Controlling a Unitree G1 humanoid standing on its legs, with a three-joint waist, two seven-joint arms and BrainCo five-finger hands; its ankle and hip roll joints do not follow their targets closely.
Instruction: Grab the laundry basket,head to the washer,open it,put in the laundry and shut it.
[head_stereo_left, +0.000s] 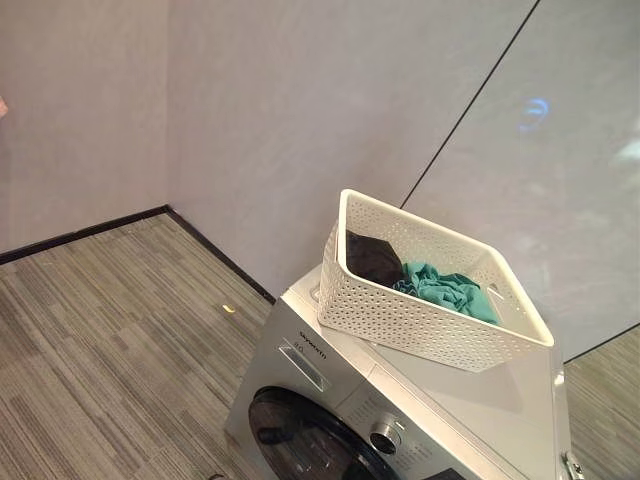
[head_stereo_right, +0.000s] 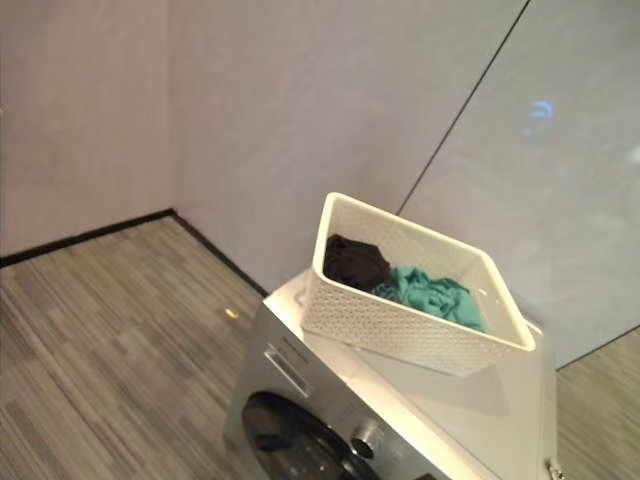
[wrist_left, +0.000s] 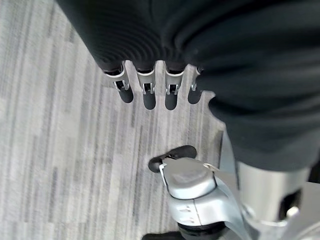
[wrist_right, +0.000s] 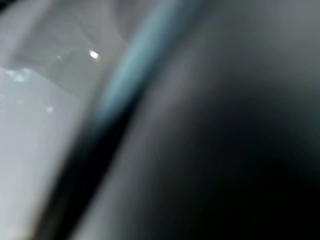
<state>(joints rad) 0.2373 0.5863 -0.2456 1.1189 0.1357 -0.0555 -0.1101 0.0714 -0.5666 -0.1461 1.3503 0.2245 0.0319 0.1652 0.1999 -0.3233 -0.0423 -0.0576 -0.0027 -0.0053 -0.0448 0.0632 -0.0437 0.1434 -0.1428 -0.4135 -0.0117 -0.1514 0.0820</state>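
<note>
A white perforated laundry basket (head_stereo_left: 400, 322) stands on top of the silver washer (head_stereo_left: 470, 405), set at an angle near its front left corner. Inside lie a dark garment (head_stereo_left: 372, 258) and a teal garment (head_stereo_left: 447, 290). The washer's round dark door (head_stereo_left: 300, 440) looks shut, with a control knob (head_stereo_left: 383, 437) beside it. My left hand (wrist_left: 148, 97) hangs over the striped floor with straight fingers and holds nothing. The right wrist view is a dark blur against a pale surface, and nothing of that hand's fingers can be made out.
The washer stands against a pale wall (head_stereo_left: 300, 120) with a glossy panel to the right. Grey striped carpet (head_stereo_left: 110, 340) stretches to the left up to a room corner with a black skirting. A small yellow scrap (head_stereo_left: 229, 308) lies on the floor near the washer.
</note>
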